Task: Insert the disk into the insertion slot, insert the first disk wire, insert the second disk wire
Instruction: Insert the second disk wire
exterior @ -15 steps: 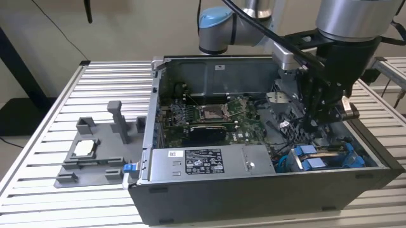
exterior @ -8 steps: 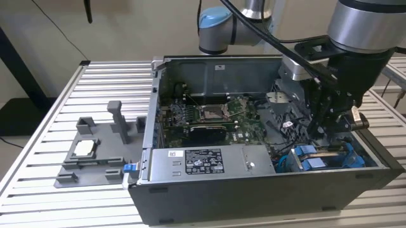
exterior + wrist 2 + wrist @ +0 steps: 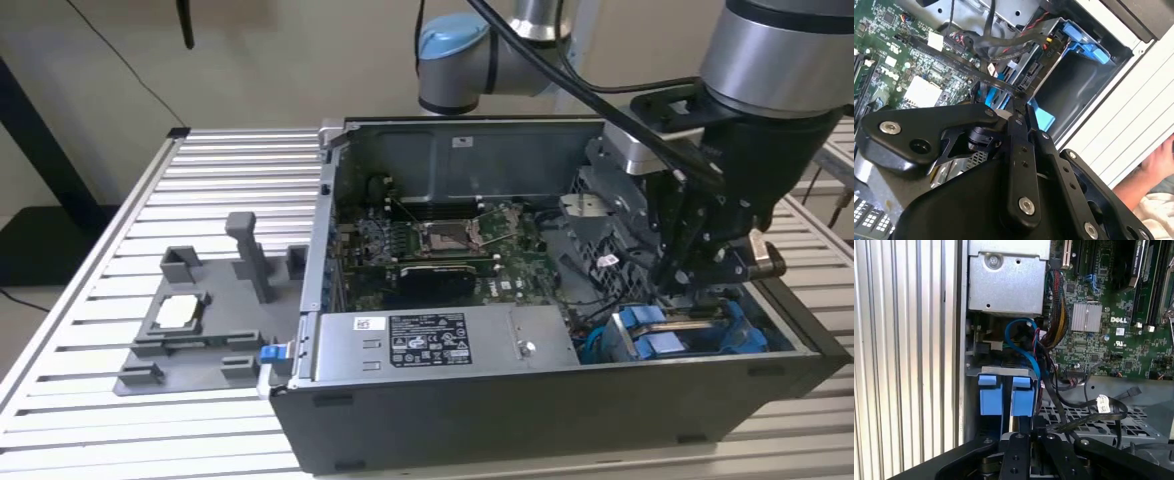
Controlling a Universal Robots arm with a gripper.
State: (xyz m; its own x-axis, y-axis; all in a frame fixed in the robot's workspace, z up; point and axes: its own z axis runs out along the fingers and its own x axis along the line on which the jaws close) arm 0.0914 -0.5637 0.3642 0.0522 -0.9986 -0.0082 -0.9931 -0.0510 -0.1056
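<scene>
My gripper [image 3: 697,290] reaches down into the open computer case at the exterior view's right, over the insertion slot [image 3: 750,335], a grey metal bay. Its fingers stand close together, shut on the end of a black disk wire; the disk sits in the bay in its bright blue carrier [image 3: 1043,119]. The label is hidden. In the second wrist view there is a dark cavity beside the fingers [image 3: 1015,125], with a blue tab at its far end. Loose wires lie beside the bay: a blue cable [image 3: 1026,347] and a black one with a white tag [image 3: 1102,402].
The grey power-supply box [image 3: 427,340] fills the case's front, next to the bay. The motherboard [image 3: 454,240] lies behind it. A grey fixture [image 3: 187,320] stands on the slatted table [image 3: 227,180] at the exterior view's left. A person's hand [image 3: 1159,160] rests outside the case.
</scene>
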